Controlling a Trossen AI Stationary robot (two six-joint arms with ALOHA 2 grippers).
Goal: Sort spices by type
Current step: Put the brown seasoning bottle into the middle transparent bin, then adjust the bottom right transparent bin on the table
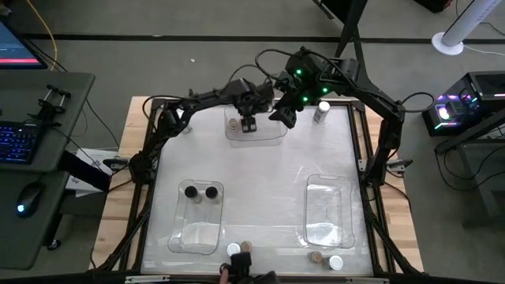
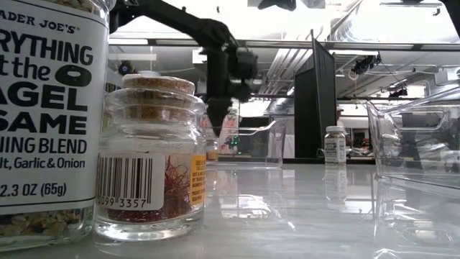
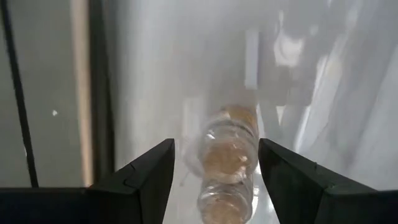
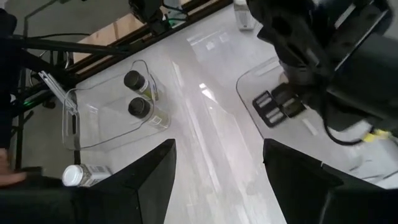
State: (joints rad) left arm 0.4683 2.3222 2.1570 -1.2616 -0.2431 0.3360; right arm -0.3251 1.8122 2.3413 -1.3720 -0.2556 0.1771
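My left gripper (image 1: pixel 248 124) hangs open over the clear far bin (image 1: pixel 272 139). A tan-lidded spice jar (image 3: pixel 230 155) stands upright in that bin (image 1: pixel 233 124), below and between the fingers, with a gap on each side. My right gripper (image 1: pixel 284 117) hovers open just right of the left one, above the bin's far right corner. Two black-lidded jars (image 1: pixel 200 192) stand in the left bin (image 1: pixel 197 237). A white-lidded jar (image 1: pixel 321 111) stands on the table near the far right corner.
The right bin (image 1: pixel 327 229) holds no jars. Several jars wait along the near edge: a large white-labelled one (image 2: pixel 43 122), a cork-lidded one (image 2: pixel 147 165), and two more (image 1: pixel 325 259). A person's hand (image 1: pixel 227 272) shows at the near edge. The table's middle lies between the bins.
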